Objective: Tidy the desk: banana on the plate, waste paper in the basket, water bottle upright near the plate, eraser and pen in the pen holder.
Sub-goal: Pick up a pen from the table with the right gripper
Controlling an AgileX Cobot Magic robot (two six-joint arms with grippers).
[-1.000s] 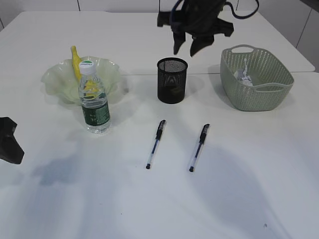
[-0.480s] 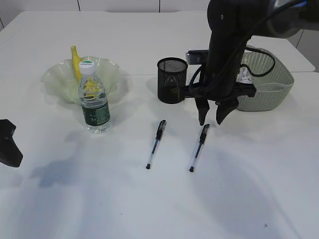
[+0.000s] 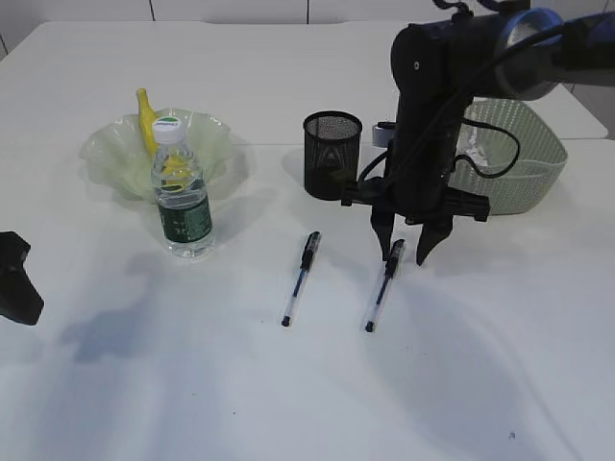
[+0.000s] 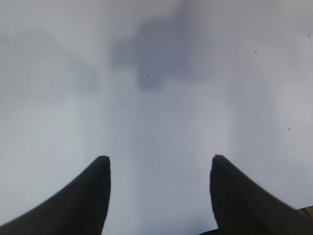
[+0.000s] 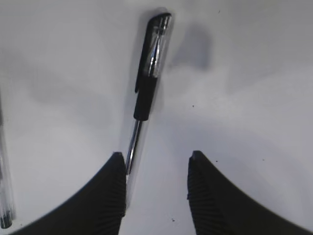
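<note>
- While the right arm (image 3: 437,106) reaches down over the desk (image 3: 288,384) between holder and basket, its gripper (image 3: 407,245) hangs with fingers apart and nothing clamped, straddling the cap end of the right pen (image 3: 382,285); in the wrist view that pen (image 5: 146,88) lies just beside the left finger (image 5: 105,196), contact not clear.
- Basket (image 3: 524,182) sits far right, partly behind the arm, with waste paper (image 3: 471,146) inside.
- Plate (image 3: 110,154) sits far left; banana (image 3: 146,120) rests in it, tip over the back rim.
- Bottle (image 3: 183,192) stands upright, just in front of the plate.
- Pen holder (image 3: 332,158) stands mid-desk; contents not readable, eraser not seen.
- Left gripper (image 3: 17,279) sits at the left edge; wrist view shows its fingers (image 4: 83,200) apart over bare desk, holding nothing.
- 2 pens lie flat in front of the holder; left pen (image 3: 301,277) is well apart from both grippers.
</note>
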